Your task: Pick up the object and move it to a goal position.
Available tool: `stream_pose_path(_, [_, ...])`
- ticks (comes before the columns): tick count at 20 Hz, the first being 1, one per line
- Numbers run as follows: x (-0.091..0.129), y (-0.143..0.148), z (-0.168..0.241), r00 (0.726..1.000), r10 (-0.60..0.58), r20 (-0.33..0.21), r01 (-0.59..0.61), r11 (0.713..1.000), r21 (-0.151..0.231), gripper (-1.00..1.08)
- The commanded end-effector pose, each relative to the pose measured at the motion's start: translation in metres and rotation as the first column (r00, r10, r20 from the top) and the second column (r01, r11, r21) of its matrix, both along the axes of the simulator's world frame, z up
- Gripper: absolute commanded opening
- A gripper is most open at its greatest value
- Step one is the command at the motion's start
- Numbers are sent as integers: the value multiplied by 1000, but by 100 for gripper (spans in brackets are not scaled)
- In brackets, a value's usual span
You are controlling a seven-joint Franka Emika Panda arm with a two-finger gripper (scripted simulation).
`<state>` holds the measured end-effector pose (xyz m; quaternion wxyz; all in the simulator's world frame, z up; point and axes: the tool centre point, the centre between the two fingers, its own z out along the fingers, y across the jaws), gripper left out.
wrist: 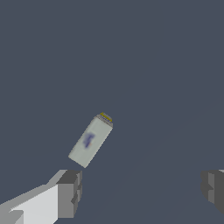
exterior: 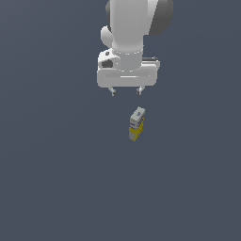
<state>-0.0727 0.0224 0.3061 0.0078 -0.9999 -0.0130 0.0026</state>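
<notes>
- The gripper (exterior: pixel 126 91) is seen with its jaws spread wide and nothing between them; the two fingertips (wrist: pixel 70 193) are set well apart in the wrist view, presumably so that the narrow carton can be straddled.
- The object (exterior: pixel 136 124), a small box with a yellow lower body and a white-grey top bearing bluish marks, is found near the gripper but clear of it, just beyond the fingertips and untouched.
- The box is turned at an angle to the finger line, so a wrist rotation is judged likely to be needed.
- The arm is held pointing straight down, wrist vertical above the plain grey floor (exterior: pixel 56 179).
</notes>
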Motion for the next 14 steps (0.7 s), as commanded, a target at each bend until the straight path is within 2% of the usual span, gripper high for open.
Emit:
stream_pose_path(1, [0,0,0,1000,0,0,0,1000,0,100])
stream_pose_path(9, [3,-23,-4,998,-66,-15,67,998,20,100])
stream_pose_path(14, [3,-23,-4,998,-66,-15,66,998,20,100])
